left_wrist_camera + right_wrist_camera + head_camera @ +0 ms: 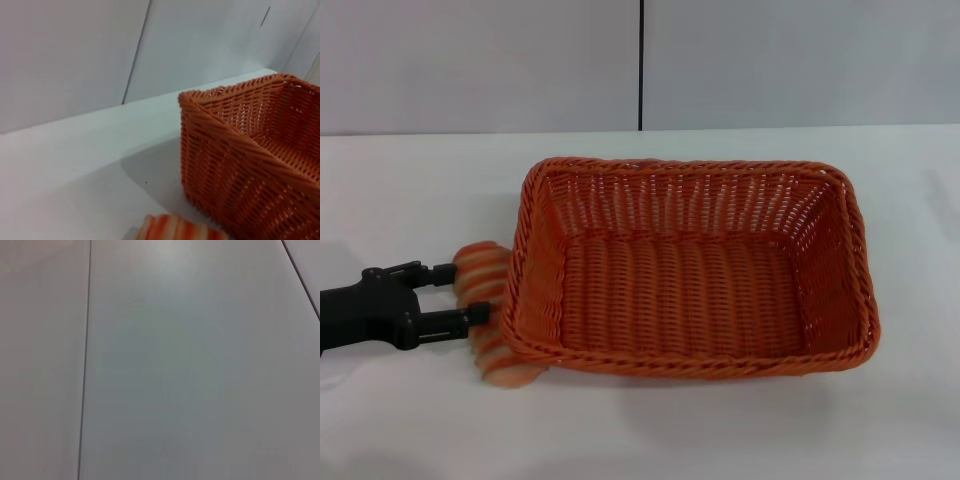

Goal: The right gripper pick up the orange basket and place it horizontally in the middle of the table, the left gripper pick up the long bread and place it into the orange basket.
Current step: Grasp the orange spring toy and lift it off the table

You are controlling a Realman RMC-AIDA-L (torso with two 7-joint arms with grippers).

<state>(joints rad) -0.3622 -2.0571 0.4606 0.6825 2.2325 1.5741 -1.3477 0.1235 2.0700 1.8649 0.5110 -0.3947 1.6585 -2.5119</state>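
Observation:
The orange basket [690,270] lies lengthwise across the middle of the white table [410,190], and it holds nothing. Just off its left end, my left gripper [460,295] comes in from the left edge, open at the long bread [488,310]. The striped loaf lies on the table at the basket's left wall, outside the rim. In the left wrist view the basket's corner [240,155] fills the right side, and the loaf's end [175,230] peeks in at the lower edge. My right gripper is out of view.
A grey panelled wall [480,60] with a dark vertical seam rises behind the table's far edge. The right wrist view holds only the grey wall [190,365] and its seams. White tabletop lies in front of the basket.

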